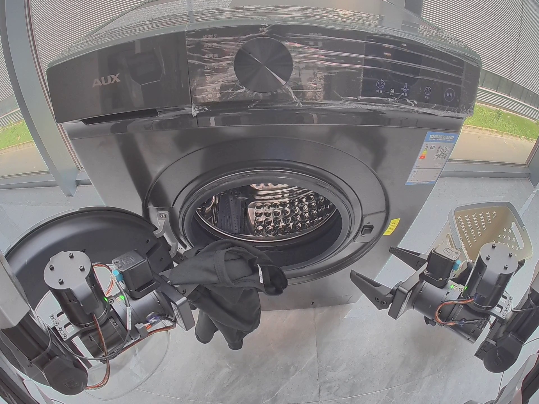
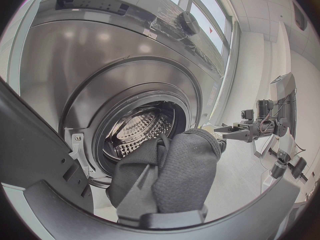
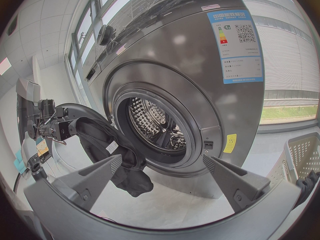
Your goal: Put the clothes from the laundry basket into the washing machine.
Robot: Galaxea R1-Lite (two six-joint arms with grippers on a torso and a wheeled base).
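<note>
Black garment [image 1: 227,287] clamped in the left gripper [image 1: 193,284], bunched over the fingers and hanging in loose folds toward the floor [image 1: 337,354]. Held just outside the washer [image 1: 224,136], at the lower left of the open mouth, touching or nearly touching the rim; hard to tell which. Not yet inside the drum [image 1: 281,214]. Door [image 1: 73,237] swung wide to the left, clear of the opening.

Right gripper [image 1: 373,262] spread apart and empty, off to the right of the mouth, near the basket [image 1: 483,225] on the floor by the washer's right corner.

Step in hand, by the look of it: bringing the garment to the mouth for loading, with the drop itself not yet done.

Next move calls for a lift over the lip and a push forward into the drum, deep enough to carry the trailing end past the seal, and only then a release. Likely to snag on the rim or slide back out to the floor if let go too near the edge.
</note>
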